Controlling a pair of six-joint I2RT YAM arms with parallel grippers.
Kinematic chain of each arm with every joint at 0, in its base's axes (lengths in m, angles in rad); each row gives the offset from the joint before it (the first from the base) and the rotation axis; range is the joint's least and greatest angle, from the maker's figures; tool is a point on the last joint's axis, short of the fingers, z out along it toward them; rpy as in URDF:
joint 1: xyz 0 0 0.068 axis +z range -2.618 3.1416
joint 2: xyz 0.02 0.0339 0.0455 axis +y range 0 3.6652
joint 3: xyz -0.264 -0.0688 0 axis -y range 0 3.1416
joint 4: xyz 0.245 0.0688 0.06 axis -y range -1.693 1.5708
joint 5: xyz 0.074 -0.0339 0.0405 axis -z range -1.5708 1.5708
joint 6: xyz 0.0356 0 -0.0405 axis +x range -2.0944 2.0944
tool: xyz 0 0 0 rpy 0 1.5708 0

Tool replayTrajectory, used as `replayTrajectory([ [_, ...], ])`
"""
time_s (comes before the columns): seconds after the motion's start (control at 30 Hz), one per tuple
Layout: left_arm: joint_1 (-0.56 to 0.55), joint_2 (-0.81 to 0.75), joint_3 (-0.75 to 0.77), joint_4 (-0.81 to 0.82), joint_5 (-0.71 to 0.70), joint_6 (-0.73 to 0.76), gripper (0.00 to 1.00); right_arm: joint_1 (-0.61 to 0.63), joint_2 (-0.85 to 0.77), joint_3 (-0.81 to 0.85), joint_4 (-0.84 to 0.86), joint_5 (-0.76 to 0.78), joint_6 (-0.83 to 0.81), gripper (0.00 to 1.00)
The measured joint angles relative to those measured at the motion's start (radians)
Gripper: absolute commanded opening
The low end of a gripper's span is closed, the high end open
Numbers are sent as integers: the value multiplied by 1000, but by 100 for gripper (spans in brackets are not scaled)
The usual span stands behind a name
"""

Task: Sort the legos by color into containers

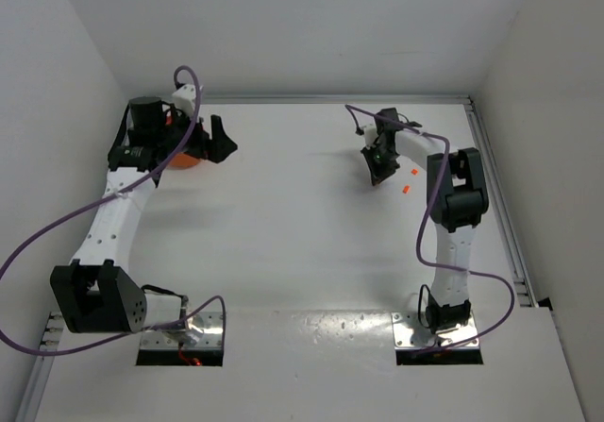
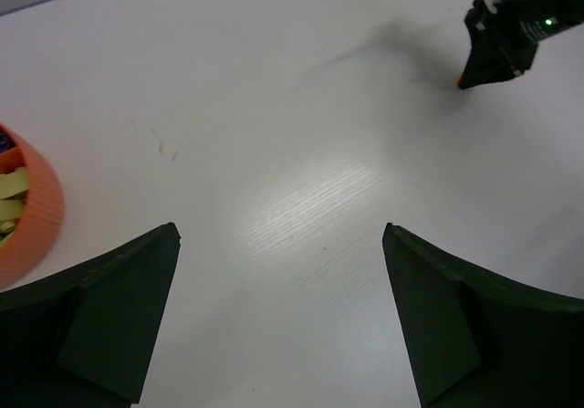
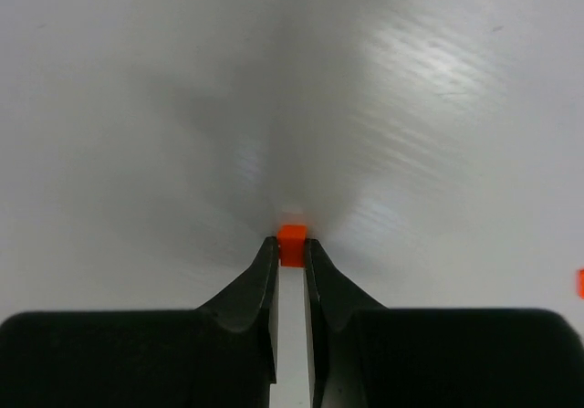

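Orange brick (image 3: 292, 236) sits pinched at the tips of the right gripper (image 3: 291, 255), low on the counter (image 3: 137, 107): the pick is in hand. Next, I judge, a lift and carry across to the orange bowl (image 2: 36, 216), beside the wide-spread left gripper (image 2: 280, 235).

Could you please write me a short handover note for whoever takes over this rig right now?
Left gripper: open, empty, beside the small round orange bowl.
Right gripper: shut on a small orange plastic brick, far right of the white table.
Done: the bowl holds yellow-green bricks and a few others.
Left: take the held brick to its container. Two loose orange bricks lie beside the right gripper. No other container is in view.
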Motion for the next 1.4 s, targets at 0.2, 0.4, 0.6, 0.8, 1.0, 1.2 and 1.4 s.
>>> replayTrajectory([
  [0.2, 0, -2, -137, 27, 198, 64, 100, -1, -28, 68, -160, -332, 51, 6],
  [0.4, -195, -76, -297, 108, 217, 96, 88, 32, -150, 48, -138, -806, 166, 6],
  [0.6, -436, -87, -345, 181, 114, 99, 66, 85, -246, -136, 45, -1099, 361, 6],
  [0.8, -534, -3, -325, 243, 13, 100, 63, 86, -267, -329, 353, -1263, 682, 6],
  [1.0, -596, 112, -220, 268, -50, 93, 64, 86, -277, -343, 483, -1321, 806, 5],
  [1.2, -652, 141, -185, 281, -78, 89, 68, 86, -284, -344, 550, -1347, 866, 5],
  [1.4, -664, 164, -152, 279, -100, 87, 67, 93, -284, -348, 575, -1355, 887, 5],
])
